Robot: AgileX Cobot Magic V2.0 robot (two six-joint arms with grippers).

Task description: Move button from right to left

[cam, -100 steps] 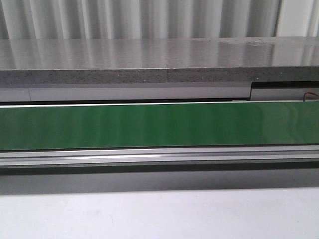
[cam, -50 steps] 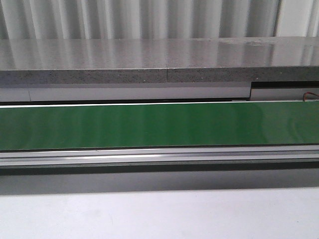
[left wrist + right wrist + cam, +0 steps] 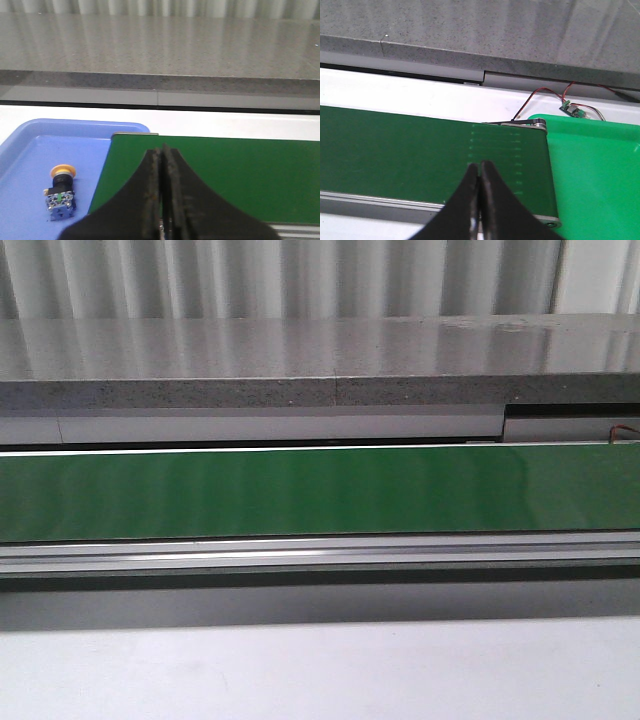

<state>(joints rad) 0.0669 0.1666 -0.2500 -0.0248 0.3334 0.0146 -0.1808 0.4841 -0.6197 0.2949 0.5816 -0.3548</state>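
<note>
Beside the green belt (image 3: pixel 215 175), at its end in the left wrist view, you had the button (image 3: pixel 60 194) lying in the blue tray (image 3: pixel 30 150), orange cap pointing away from the camera. Left gripper (image 3: pixel 163 200) was pinched closed with nothing in it, over the belt. Right gripper (image 3: pixel 480 200) was closed and empty too, over the belt near the green tray (image 3: pixel 600 170), which showed no button. Looked to me like the move was still to be done; the button was yet to leave the blue tray

- An industrial test cell or workshop; a green conveyor belt (image 3: pixel 320 492) runs across
- Speckled grey stone ledge (image 3: pixel 300 355) behind; exposed wiring (image 3: pixel 555 97); corrugated metal wall (image 3: pixel 280 275)
</note>
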